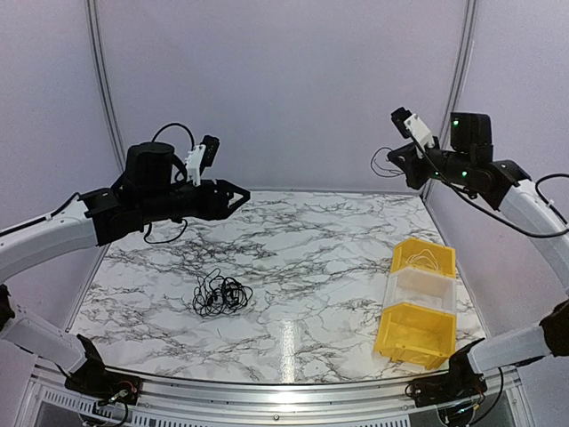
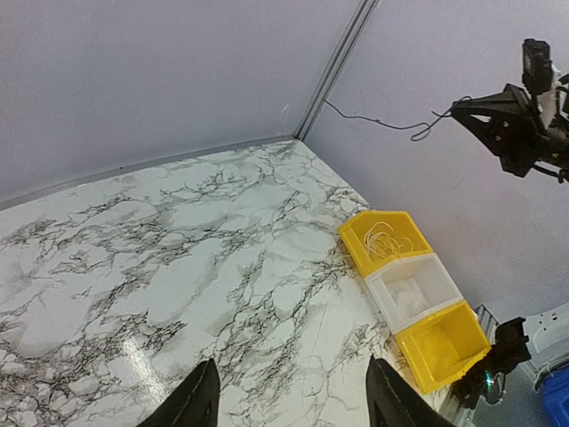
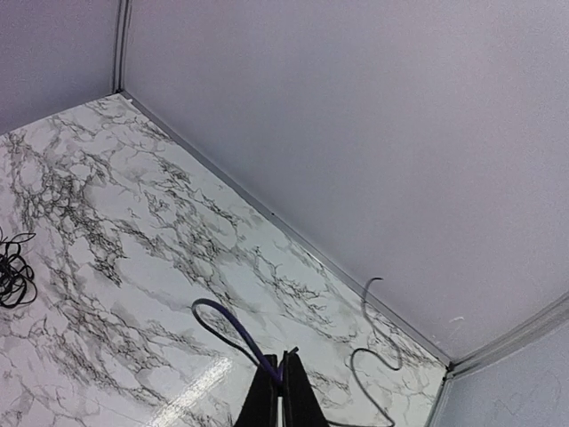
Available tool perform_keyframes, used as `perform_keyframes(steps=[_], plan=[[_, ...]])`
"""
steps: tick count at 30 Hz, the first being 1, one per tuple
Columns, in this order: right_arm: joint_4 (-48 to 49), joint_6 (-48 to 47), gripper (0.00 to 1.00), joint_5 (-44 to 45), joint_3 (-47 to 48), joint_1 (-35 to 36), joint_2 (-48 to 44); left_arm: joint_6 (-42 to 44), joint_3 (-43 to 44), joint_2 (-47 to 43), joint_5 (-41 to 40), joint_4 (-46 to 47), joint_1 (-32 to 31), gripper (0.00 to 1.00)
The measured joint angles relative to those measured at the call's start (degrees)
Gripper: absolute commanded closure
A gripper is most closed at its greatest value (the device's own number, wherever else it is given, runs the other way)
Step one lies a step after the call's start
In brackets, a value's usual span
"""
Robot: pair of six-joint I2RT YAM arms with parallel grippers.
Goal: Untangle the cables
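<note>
Right tool (image 3: 283, 360) is clamping one black cable (image 3: 249, 342) aloft; left tool (image 2: 292, 366) is hanging released, empty; tangled bundle (image 1: 219, 294) is lying on the tabletop (image 1: 311, 249). Likely next: carrying that cable to a bin (image 1: 411, 342).

Black cables (image 1: 219, 294) tangled in heap, table (image 1: 338, 267) left-centre; one black strand (image 3: 233, 322) hangs from raised right hand (image 3: 283, 372).

You have a white worktop (image 1: 311, 258) veined with grey-black marbling, the cables (image 1: 218, 294) a black tangle on it, one dark cable (image 2: 373, 120) at the black right pincer (image 2: 458, 108), three bins (image 1: 409, 342) in yellow, translucent white and yellow, a white wire (image 2: 382, 238) in the far yellow one, and pale lilac walls (image 1: 284, 89).
</note>
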Motion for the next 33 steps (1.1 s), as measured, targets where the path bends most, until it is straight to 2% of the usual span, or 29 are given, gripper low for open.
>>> perform_keyframes(steps=[9,13,16,19,22,27,33], plan=[[-2.9,-3.3,1.00,5.0,-10.2,-5.5,-15.3,5.7,10.6,13.3,-4.0,-3.6,0.2,0.43],[-4.8,-5.6,1.00,5.5,-16.0,-8.2,-21.9,6.8,11.0,16.3,-6.9,-4.1,0.5,0.43],[-8.1,-8.1,1.00,3.1,-18.1,-10.0,-24.8,7.2,6.6,15.3,-9.0,-1.4,0.7,0.42],[-13.0,-11.7,1.00,-2.2,-18.1,-11.6,-26.4,8.0,0.1,13.4,-11.3,1.3,0.9,0.42],[-18.1,-14.9,1.00,-7.0,-17.6,-12.8,-26.9,8.2,-2.9,13.1,-13.2,1.6,0.9,0.42],[-25.6,-19.7,1.00,-11.3,-14.1,-13.3,-25.9,8.5,-3.1,13.2,-14.8,2.8,1.0,0.42],[-30.2,-24.3,1.00,-11.3,-8.5,-13.5,-26.4,9.7,-2.0,15.9,-16.6,2.9,1.2,0.42]])
